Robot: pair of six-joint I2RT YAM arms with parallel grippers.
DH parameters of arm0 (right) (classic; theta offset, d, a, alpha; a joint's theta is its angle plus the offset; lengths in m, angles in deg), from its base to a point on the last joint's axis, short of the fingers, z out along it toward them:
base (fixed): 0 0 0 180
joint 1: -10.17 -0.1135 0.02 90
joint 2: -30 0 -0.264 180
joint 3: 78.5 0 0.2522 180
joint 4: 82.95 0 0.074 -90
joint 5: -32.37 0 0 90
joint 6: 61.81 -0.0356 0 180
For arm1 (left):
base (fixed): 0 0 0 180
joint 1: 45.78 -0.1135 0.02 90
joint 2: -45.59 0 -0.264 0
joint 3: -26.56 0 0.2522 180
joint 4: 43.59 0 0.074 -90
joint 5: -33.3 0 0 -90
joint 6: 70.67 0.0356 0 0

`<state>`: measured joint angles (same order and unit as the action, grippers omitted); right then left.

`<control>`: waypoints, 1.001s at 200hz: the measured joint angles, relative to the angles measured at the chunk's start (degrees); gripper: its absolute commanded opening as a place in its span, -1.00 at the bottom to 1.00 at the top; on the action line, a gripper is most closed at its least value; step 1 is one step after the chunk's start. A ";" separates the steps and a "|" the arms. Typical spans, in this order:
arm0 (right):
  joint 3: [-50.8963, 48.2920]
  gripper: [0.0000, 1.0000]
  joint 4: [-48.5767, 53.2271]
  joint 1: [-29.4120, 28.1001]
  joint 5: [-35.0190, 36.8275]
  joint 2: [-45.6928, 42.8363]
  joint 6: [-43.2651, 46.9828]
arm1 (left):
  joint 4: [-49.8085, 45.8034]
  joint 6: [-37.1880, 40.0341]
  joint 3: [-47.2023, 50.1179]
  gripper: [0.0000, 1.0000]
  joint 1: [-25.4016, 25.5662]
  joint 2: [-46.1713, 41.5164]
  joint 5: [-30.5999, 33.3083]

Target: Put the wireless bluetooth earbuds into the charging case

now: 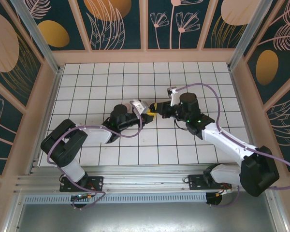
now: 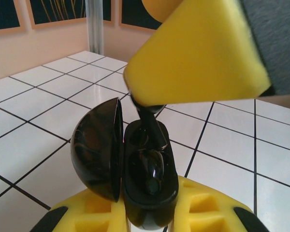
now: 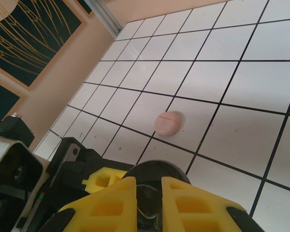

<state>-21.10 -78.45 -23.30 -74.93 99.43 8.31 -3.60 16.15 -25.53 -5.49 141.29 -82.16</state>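
At the middle of the white tiled tabletop (image 1: 116, 82), the two arms are brought tip to tip, with the left tool (image 1: 137, 107) and the right tool (image 1: 155, 107) almost touching. The left tool is clamped by its yellow fingers on the lower body of a black charging case (image 2: 150, 193), whose domed lid (image 2: 96, 150) is swung open to one side. A pink rounded shell with a seam (image 3: 167, 123) is seen lying on the tiles, well apart from both tools. One black earbud (image 2: 153, 171) is seated in the well of the case. The right tool is closed, and a dark glossy stem, taken to be a second earbud (image 2: 146, 118), is pinched under its yellow pad at the mouth of the upper cavity. The task is judged well past halfway: one bud is placed. The other has yet to be pressed home and released, and the lid perhaps shut.
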 measured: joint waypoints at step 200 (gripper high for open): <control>-0.76 -0.57 -0.87 -2.05 2.69 -0.83 3.26 | -2.67 -0.98 -0.15 -0.83 0.33 -2.47 2.14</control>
<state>-21.86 -79.32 -25.36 -72.24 98.59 11.57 -6.27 15.17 -25.68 -5.16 138.82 -80.01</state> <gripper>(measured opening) 0.203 0.178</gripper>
